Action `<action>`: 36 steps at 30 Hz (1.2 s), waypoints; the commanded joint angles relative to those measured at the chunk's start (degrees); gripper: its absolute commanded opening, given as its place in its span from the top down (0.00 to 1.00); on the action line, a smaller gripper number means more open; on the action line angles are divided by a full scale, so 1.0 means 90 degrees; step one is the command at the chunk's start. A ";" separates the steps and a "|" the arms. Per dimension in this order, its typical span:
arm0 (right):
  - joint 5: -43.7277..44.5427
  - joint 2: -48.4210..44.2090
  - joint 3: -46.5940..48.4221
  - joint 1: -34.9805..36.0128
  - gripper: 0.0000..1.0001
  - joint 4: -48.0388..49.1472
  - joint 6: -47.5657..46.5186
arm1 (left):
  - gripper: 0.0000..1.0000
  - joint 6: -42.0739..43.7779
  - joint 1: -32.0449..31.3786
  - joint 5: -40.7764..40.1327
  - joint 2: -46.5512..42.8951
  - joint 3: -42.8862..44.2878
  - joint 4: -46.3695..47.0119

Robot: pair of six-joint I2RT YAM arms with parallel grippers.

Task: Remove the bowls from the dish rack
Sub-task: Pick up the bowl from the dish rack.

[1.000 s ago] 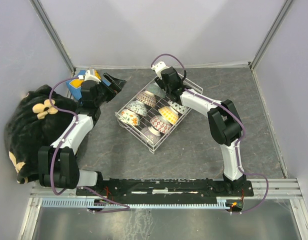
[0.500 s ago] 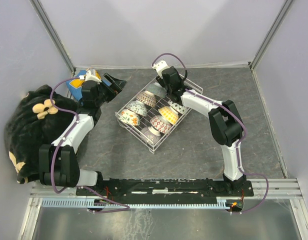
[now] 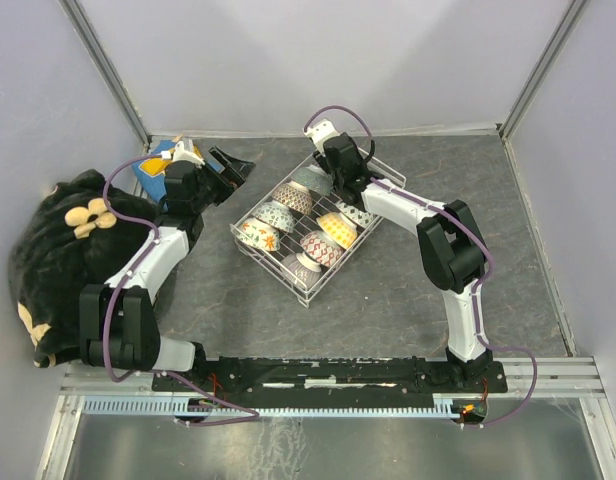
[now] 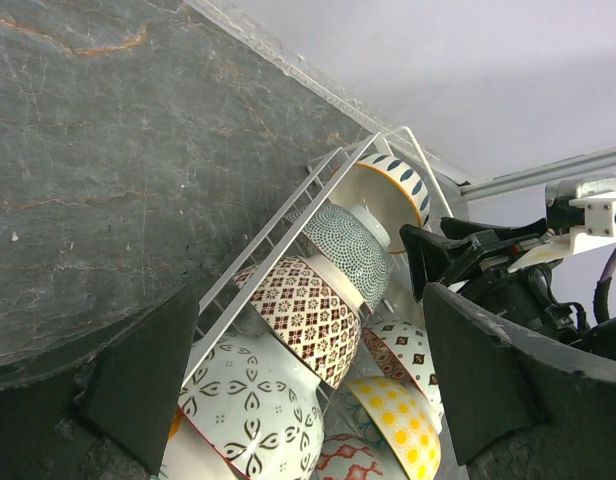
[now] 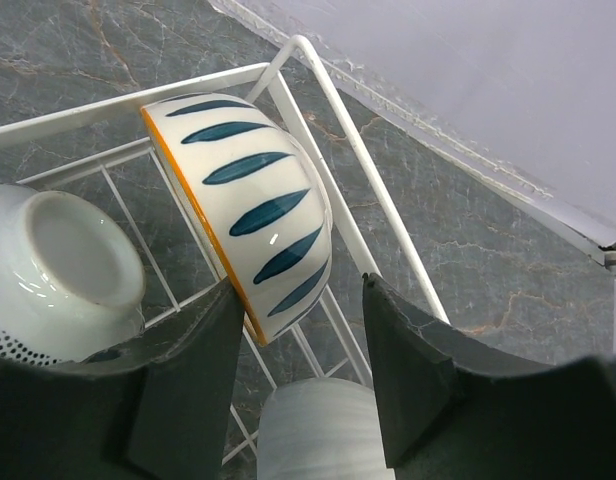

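Note:
The white wire dish rack (image 3: pixel 288 281) sits mid-table and holds several patterned bowls standing on edge. My right gripper (image 3: pixel 342 186) is open over the rack's far corner. In the right wrist view it (image 5: pixel 300 335) straddles the lower edge of a white bowl with blue leaf stripes and an orange rim (image 5: pixel 253 225), one finger (image 5: pixel 188 385) at the rim. My left gripper (image 3: pixel 234 164) is open and empty, just left of the rack. Its wrist view (image 4: pixel 308 385) looks onto a brown-patterned bowl (image 4: pixel 303 315), a green-dotted bowl (image 4: pixel 348 240) and the striped bowl (image 4: pixel 393 190).
A black plush heap with pale flowers (image 3: pixel 58 250) lies at the left wall. A blue and yellow object (image 3: pixel 160 160) sits behind the left gripper. A grey bowl (image 5: pixel 318 430) and an upturned white bowl base (image 5: pixel 63 270) lie beside the striped bowl. Walls enclose the table.
My left gripper has edged slightly right toward the rack. My right gripper has barely moved. No bowl has moved.

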 commanded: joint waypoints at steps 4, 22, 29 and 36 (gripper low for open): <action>0.0257 -0.0219 0.0344 0.0004 0.43 0.0262 0.0065 | 0.01 -0.0066 -0.0038 0.0218 0.0045 0.0068 0.0386; 0.0470 -0.0019 0.0569 0.0055 0.47 0.0215 -0.0045 | 0.01 -0.0091 -0.0031 0.0257 0.0099 0.0026 0.0438; 0.0593 0.0105 0.0707 0.0083 0.47 0.0187 -0.0139 | 0.01 -0.0100 -0.0038 0.0277 0.0116 0.0014 0.0450; 0.0694 0.0214 0.0826 0.0107 0.48 0.0135 -0.0202 | 0.01 -0.0107 -0.0038 0.0278 0.0119 -0.0004 0.0460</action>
